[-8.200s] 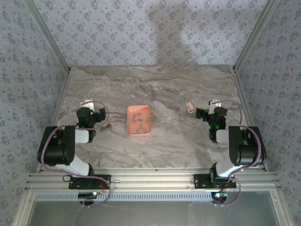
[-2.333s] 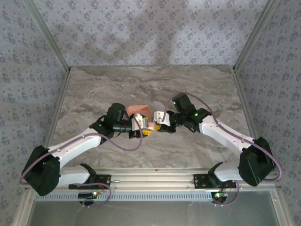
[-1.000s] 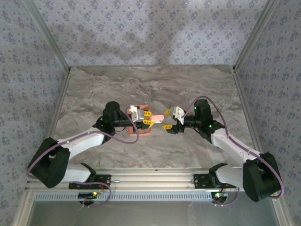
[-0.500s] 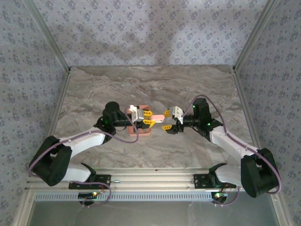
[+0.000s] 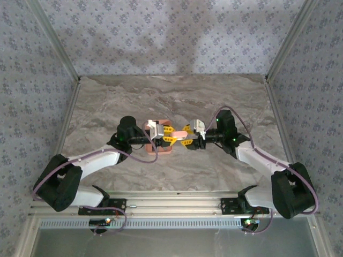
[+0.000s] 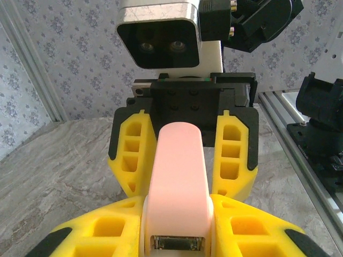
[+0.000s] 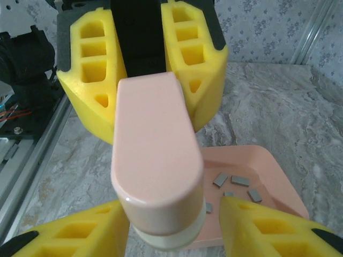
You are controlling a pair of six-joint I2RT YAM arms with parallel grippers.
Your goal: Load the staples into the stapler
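The pale pink and white stapler [image 6: 177,182] hangs above the table with my left gripper [image 6: 177,238] shut on its near end; a metal channel shows in that end. In the top view the stapler [image 5: 180,134] bridges the left gripper [image 5: 168,135] and the right gripper [image 5: 187,137]. My right gripper [image 7: 174,230] is open and straddles the stapler's [image 7: 155,155] other end, with a gap on one side. Its fingers [image 6: 236,155] flank the pink body without pinching it. Several dark grey staples [image 7: 238,180] lie in the salmon tray [image 7: 270,166] below.
The salmon tray [image 5: 161,151] sits mid-table, partly under the left gripper. Both arms reach inward over the marble table [image 5: 171,96]. Aluminium frame rails [image 5: 171,206] run along the near edge, and patterned walls close the sides and back.
My right gripper has slid left over the stapler's free end and its jaws have narrowed around it. The left gripper has risen and now holds the stapler.
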